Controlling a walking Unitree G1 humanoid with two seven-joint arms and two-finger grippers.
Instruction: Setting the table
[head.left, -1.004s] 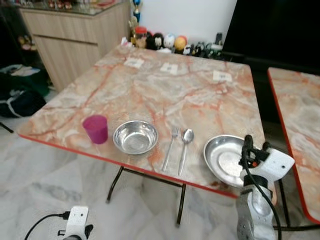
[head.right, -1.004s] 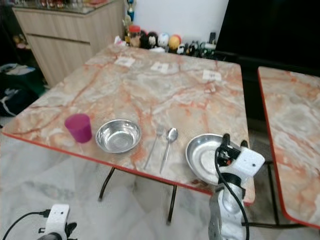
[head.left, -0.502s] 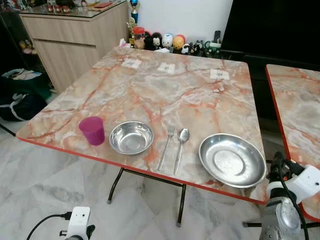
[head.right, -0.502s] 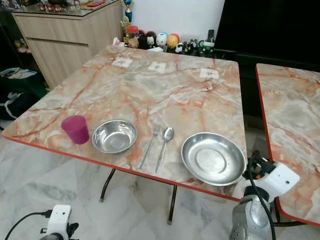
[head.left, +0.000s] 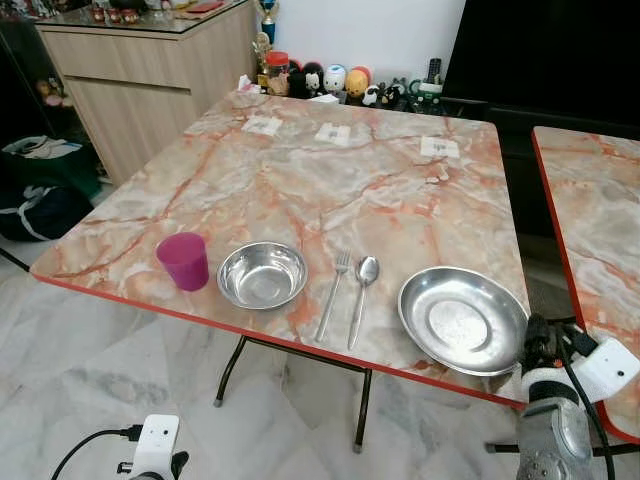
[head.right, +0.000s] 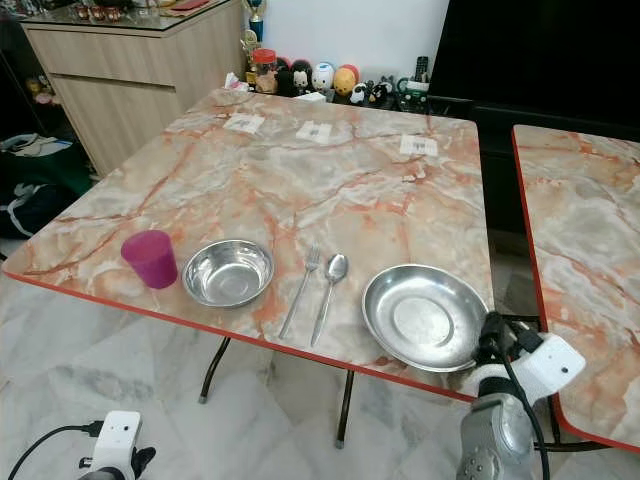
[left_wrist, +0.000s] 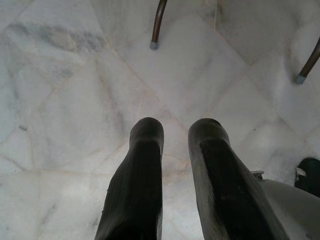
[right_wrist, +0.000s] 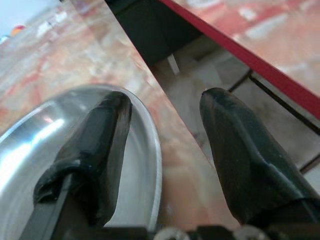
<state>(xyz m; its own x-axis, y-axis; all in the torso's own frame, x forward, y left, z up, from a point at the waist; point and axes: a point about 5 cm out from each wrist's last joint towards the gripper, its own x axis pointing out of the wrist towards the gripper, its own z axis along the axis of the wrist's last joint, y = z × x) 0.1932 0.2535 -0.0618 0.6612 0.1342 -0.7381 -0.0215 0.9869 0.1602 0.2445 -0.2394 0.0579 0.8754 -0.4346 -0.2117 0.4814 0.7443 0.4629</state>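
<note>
Steel plate (head.left: 463, 319) lying near table (head.left: 330, 190) front right corner, beside spoon (head.left: 360, 297) and fork (head.left: 334, 295). Right gripper (right_wrist: 162, 150) hovering wide open at plate rim. Left gripper (left_wrist: 175, 165) hanging narrowly parted over floor (left_wrist: 75, 100).

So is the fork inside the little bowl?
No, the fork lies flat on the table beside the spoon, to the right of the small bowl.

Pale marble floor (head.left: 90, 370) underfoot. Marble-look table (head.left: 300, 180) with red edge on dark metal legs (head.left: 229, 370). Second table (head.left: 595, 210) just beside. Wooden cabinet (head.left: 150, 80), white wall (head.left: 390, 35), dark panel (head.left: 545, 55), figurines (head.left: 335, 82) behind.
</note>
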